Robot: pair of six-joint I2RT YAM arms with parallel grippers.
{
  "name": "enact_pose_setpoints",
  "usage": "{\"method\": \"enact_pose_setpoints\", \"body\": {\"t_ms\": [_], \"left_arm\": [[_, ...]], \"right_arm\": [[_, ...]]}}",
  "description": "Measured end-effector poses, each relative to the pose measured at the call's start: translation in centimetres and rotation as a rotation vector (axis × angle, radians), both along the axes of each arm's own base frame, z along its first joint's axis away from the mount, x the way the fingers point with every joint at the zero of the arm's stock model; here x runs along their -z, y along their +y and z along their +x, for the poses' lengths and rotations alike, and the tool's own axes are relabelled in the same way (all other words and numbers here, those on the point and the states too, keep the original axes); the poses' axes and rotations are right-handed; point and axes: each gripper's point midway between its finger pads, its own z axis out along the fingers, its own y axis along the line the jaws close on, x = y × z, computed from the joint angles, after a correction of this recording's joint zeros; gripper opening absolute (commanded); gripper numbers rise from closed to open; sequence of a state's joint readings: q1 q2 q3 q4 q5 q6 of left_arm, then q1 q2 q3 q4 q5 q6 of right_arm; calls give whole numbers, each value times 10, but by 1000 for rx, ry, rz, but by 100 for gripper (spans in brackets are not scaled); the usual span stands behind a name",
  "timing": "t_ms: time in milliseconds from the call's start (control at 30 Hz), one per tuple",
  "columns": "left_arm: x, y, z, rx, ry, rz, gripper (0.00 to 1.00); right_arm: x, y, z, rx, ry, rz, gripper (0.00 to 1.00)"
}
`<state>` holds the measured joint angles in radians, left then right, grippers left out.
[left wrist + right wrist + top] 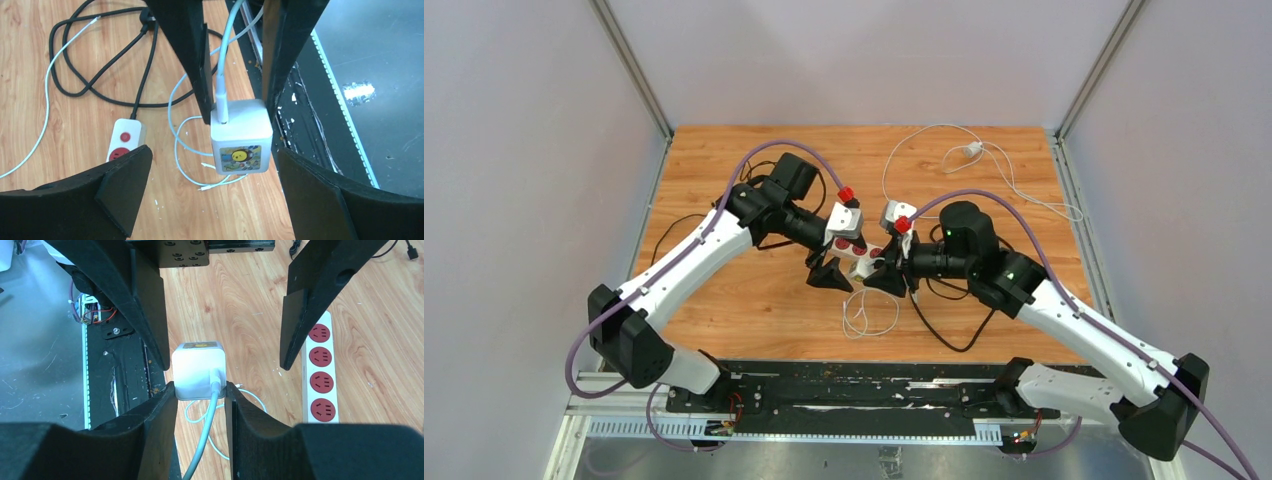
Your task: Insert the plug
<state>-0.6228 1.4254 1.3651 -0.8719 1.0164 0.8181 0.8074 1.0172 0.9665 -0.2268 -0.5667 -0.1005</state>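
Note:
The plug is a white charger cube [198,371] with a cartoon sticker on one face [241,135] and a white cable out of its back. My right gripper [200,390] is shut on its sides and holds it above the wooden table. The white power strip [320,370] with red sockets lies flat just beyond the cube, and shows in the left wrist view [124,140]. My left gripper [212,185] is open and empty, with its fingers spread wide on either side of the cube. In the top view both grippers [829,273] [886,280] meet over the strip [861,252].
The cube's white cable loops loosely on the table [869,315]. A black cord [954,330] runs from the strip toward the near edge. A second small white adapter with a long white cable [972,150] lies at the back. A black base plate [864,395] borders the near edge.

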Motion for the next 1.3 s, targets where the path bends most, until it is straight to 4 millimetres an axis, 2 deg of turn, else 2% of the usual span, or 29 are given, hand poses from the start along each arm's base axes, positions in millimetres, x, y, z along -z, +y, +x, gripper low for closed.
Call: {"method": "enact_pose_setpoints", "body": {"t_ms": [167, 333, 467, 567, 600, 667, 833, 933, 1067, 1167, 1300], "left_arm": [[6, 1, 10, -33, -15, 35, 100], [0, 4, 25, -107, -49, 88, 100], [-1, 9, 55, -289, -107, 135, 100], [1, 30, 86, -539, -207, 138, 100], [3, 40, 89, -608, -219, 137, 100], [3, 61, 87, -746, -242, 104, 100], [-14, 92, 74, -993, -226, -115, 100], [-14, 109, 80, -1196, -134, -231, 100], [2, 132, 99, -1491, 49, -283, 100], [32, 143, 111, -1630, 165, -238, 100], [70, 163, 115, -1746, 275, -171, 100]], "right_arm": [[-2, -3, -3, 3, -1, 12, 0], [-2, -5, 2, 34, -10, 7, 0], [2, -16, 20, 133, 3, -11, 0], [11, -28, 30, 196, 43, -38, 0], [14, -33, 33, 217, 56, -48, 0], [20, -43, 41, 264, 71, -67, 0], [38, -55, 58, 322, 105, -123, 0], [59, -56, 70, 316, 123, -220, 0], [83, -54, 85, 249, 113, -357, 0], [89, -48, 99, 183, 68, -428, 0], [94, -41, 120, 124, 13, -486, 0]]}}
